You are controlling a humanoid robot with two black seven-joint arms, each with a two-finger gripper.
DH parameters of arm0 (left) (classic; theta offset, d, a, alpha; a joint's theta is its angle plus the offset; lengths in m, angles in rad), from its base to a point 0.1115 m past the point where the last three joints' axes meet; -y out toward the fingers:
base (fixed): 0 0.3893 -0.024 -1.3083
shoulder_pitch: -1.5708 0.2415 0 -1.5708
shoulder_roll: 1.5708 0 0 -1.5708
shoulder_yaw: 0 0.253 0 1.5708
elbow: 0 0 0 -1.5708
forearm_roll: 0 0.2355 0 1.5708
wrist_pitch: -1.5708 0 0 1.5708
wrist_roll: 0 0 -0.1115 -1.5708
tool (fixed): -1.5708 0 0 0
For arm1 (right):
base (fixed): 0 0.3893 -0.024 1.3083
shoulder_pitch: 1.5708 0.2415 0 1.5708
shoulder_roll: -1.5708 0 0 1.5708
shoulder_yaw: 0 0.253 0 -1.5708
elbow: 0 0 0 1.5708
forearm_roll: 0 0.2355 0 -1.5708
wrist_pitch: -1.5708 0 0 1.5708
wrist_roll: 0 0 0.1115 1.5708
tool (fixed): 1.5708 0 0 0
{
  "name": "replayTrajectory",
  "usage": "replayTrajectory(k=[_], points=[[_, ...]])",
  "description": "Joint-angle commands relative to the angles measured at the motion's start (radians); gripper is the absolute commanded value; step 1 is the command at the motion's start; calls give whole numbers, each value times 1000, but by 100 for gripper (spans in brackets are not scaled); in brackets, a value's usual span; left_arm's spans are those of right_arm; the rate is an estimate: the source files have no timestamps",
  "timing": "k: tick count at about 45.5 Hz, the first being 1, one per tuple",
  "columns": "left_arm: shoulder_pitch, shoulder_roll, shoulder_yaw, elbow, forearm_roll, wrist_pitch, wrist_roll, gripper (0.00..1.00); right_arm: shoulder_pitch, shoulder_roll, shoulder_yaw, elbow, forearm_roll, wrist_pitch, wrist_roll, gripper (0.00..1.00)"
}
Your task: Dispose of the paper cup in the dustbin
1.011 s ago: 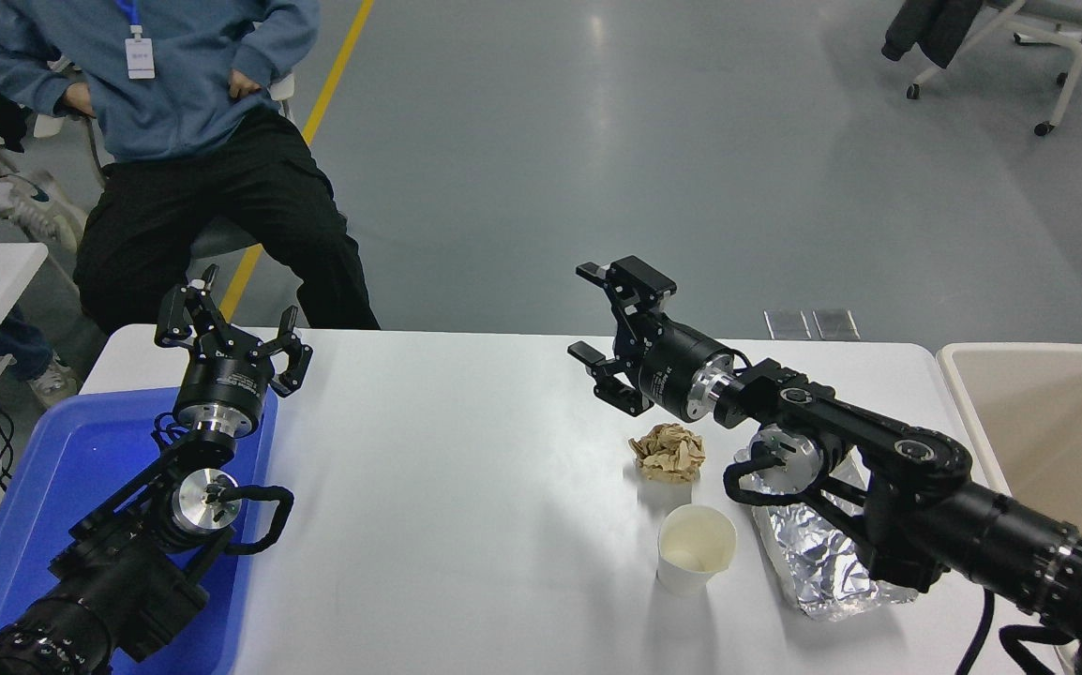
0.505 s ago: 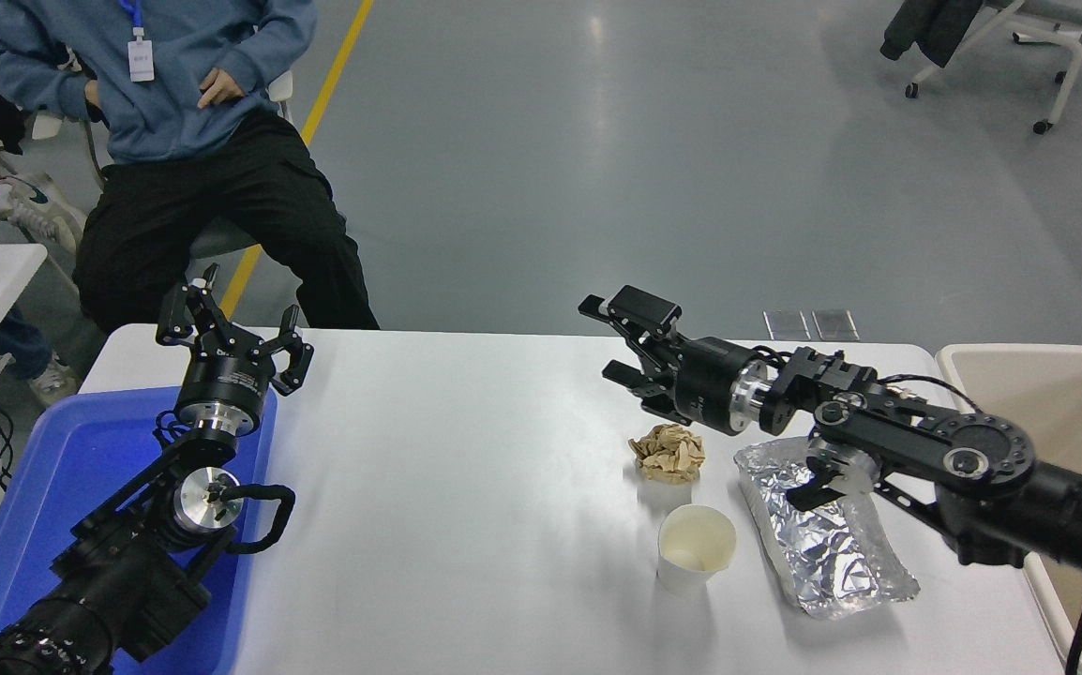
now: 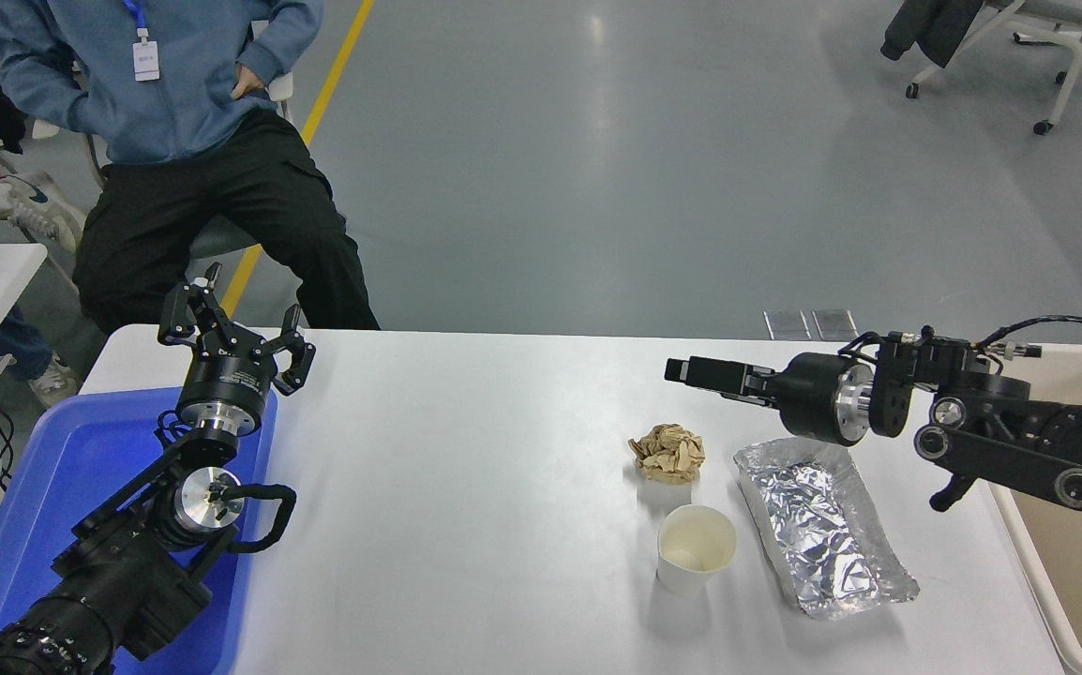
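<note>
The paper cup stands upright on the white table, front right of centre, its cream inside showing. The beige dustbin stands off the table's right end. My right gripper points left, slanting down over the table, behind the cup and the tan paper ball; seen side-on, it looks open and holds nothing. Its arm reaches in over the dustbin's far left part. My left gripper is open and parked over the blue tray at the left.
A crumpled tan paper ball lies just behind the cup. A crinkled foil tray lies to the cup's right. A blue tray lies under the left arm. A person sits beyond the far left corner.
My right arm has swung right and drawn back toward the dustbin. Its gripper has turned from tilted up to slanting down and moved right. The cup, ball and foil tray have not moved.
</note>
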Motion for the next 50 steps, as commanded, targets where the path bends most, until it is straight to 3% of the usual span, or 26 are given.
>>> replayTrajectory(k=[1, 16, 30, 50], points=[[1, 1, 0, 0, 0, 0, 0, 100, 10, -79, -17, 50, -53, 0, 9, 100], [1, 1, 0, 0, 0, 0, 0, 100, -18, -191, -17, 236, -63, 2, 9, 100], [1, 1, 0, 0, 0, 0, 0, 100, -68, -198, -16, 340, -61, -4, 21, 100], [3, 1, 0, 0, 0, 0, -2, 100, -168, -158, -17, 307, -156, -75, 28, 100]])
